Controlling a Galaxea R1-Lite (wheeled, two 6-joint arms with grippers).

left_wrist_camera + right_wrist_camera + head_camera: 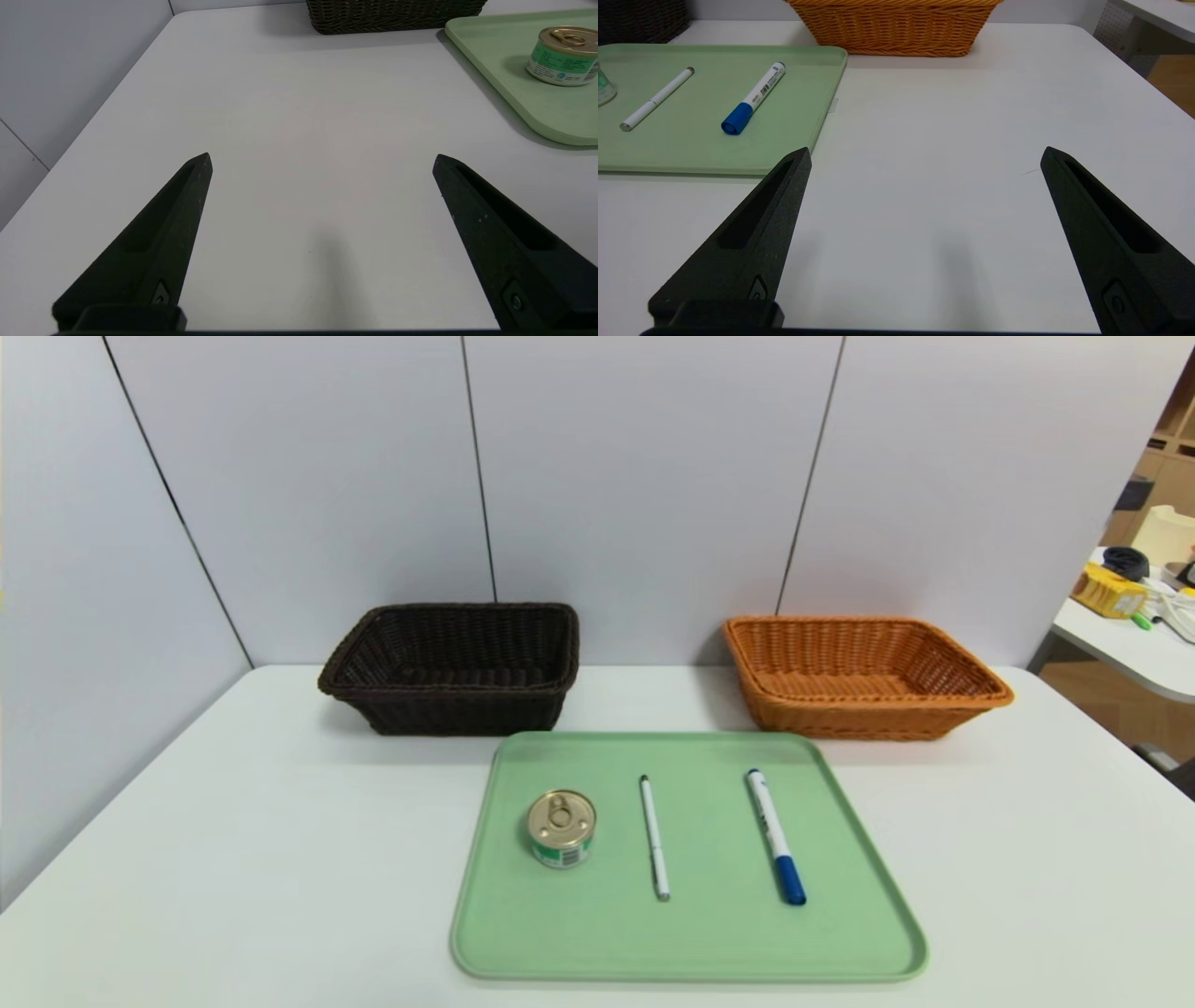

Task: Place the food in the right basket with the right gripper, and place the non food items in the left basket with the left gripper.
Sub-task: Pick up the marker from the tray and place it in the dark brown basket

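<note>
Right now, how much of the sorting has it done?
None, it seems: both hands, left and right, are open and empty over the table. The can, thin pen and blue-capped marker all still need moving off the tray.

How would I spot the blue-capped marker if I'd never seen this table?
Find the green tray in front of the two baskets. On its right side lies the marker, white with a blue cap, thicker than the plain white pen beside it.
</note>
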